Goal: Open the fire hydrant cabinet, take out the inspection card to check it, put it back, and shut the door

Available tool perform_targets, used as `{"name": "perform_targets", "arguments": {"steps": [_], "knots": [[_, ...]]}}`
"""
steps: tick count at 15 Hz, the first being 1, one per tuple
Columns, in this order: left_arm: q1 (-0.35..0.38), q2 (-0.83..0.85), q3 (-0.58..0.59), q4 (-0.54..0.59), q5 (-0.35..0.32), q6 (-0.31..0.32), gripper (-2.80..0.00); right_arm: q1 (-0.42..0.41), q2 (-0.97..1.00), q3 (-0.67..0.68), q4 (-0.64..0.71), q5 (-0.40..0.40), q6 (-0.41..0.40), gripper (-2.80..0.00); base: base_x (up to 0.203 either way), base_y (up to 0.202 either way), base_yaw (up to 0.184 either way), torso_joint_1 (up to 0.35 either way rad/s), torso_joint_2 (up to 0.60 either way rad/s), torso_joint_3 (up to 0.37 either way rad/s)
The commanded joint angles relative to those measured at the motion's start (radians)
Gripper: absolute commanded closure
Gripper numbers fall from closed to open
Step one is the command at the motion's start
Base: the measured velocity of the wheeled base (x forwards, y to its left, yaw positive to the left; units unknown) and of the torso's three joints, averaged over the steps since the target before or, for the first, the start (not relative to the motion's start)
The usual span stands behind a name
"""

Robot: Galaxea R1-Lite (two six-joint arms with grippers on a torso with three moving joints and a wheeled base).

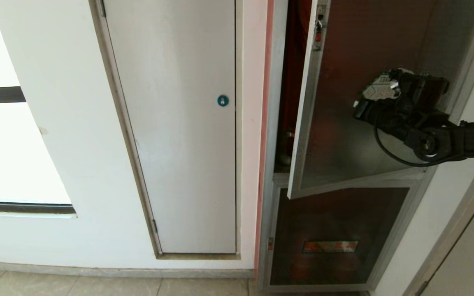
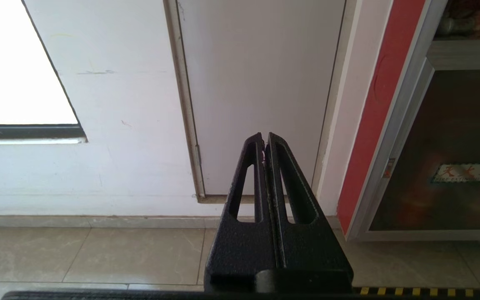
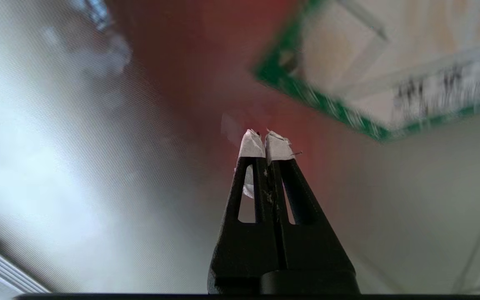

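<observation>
While your right gripper (image 3: pixel 264 143) sits with fingertips pressed together and empty, the door (image 1: pixel 356 123) stands ajar right before it, its green-bordered sticker (image 3: pixel 373 79) just beyond the tips.

Beige tiled floor (image 2: pixel 90 250), fire hydrant cabinet (image 1: pixel 270 230) standing on it

Head view looks forward and down at the white panel (image 1: pixel 179 123) and, at 3 o'clock, the door (image 1: pixel 360 135). Left wrist view, low, shares that panel. Right wrist view sits close against the door's glass.
</observation>
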Motion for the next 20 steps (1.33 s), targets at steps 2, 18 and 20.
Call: {"name": "perform_targets", "arguments": {"steps": [2,18,20], "knots": [[0.0,0.001,0.0,0.0,0.0,0.0,0.0,0.015,0.042,-0.013,-0.003,-0.009,0.004,0.0,0.0,0.0,0.0,0.0,0.0,0.0],[0.0,0.001,0.0,0.0,0.0,0.0,0.0,-0.02,-0.929,0.691,0.107,-0.039,-0.047,0.0,0.0,0.0,0.0,0.0,0.0,0.0],[0.0,0.001,0.0,0.0,0.0,0.0,0.0,-0.034,-1.101,0.721,0.211,-0.04,-0.066,0.0,0.0,0.0,0.0,0.0,0.0,0.0]]}}
